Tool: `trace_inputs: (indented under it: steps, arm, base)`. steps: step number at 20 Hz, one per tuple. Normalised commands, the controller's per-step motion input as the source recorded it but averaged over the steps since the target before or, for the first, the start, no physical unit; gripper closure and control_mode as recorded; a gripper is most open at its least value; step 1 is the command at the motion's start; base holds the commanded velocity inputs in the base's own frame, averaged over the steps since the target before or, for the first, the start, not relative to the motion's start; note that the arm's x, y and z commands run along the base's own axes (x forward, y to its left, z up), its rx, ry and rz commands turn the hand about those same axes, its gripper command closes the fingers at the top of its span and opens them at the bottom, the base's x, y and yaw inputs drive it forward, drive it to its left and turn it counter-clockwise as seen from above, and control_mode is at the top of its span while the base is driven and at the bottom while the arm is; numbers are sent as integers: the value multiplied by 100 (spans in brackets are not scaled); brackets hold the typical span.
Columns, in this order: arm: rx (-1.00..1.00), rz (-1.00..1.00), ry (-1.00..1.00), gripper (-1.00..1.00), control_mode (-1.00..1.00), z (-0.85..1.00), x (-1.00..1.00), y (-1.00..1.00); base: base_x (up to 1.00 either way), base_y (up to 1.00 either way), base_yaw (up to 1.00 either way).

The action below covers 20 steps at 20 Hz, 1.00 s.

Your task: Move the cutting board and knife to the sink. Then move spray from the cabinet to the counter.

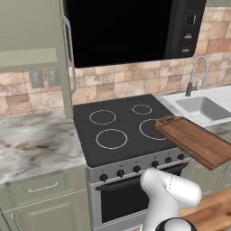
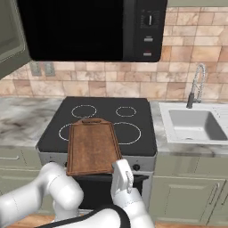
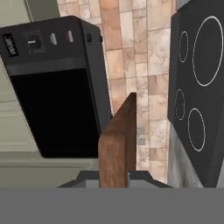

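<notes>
The reddish-brown cutting board (image 2: pixel 92 147) hangs in the air over the front of the black stovetop, nearly level, with its handle loop at the far end. My gripper (image 2: pixel 116 168) is shut on its near edge. In the left base view the cutting board (image 1: pixel 195 141) reaches toward the sink (image 1: pixel 203 107) on the right. The hand view looks along the cutting board (image 3: pixel 118 140) edge-on, clamped at my gripper (image 3: pixel 114 176). The sink (image 2: pixel 193 124) basin lies right of the stove. The knife and the spray are out of view.
A black microwave (image 2: pixel 89 29) hangs above the stovetop (image 2: pixel 102 122). The sage-green cabinet (image 1: pixel 31 40) stands at upper left, its door (image 1: pixel 67 49) swung open. Marble counter (image 1: pixel 36 140) lies left of the stove. A faucet (image 2: pixel 198 84) rises behind the sink.
</notes>
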Motion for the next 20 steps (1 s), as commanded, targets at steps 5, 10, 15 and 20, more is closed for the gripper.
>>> trace_inputs:
  steps: [5, 10, 15, 20]
  arm:
    - [0, 0, 0, 100, 100, 0, 0, 0]
    - [0, 0, 0, 100, 100, 0, 0, 0]
    - [0, 0, 0, 100, 100, 0, 0, 0]
    - [0, 0, 0, 100, 100, 0, 0, 0]
  base:
    - [35, -60, -2]
    - [35, -60, 0]
    - [38, -58, 0]
    - [39, -54, 0]
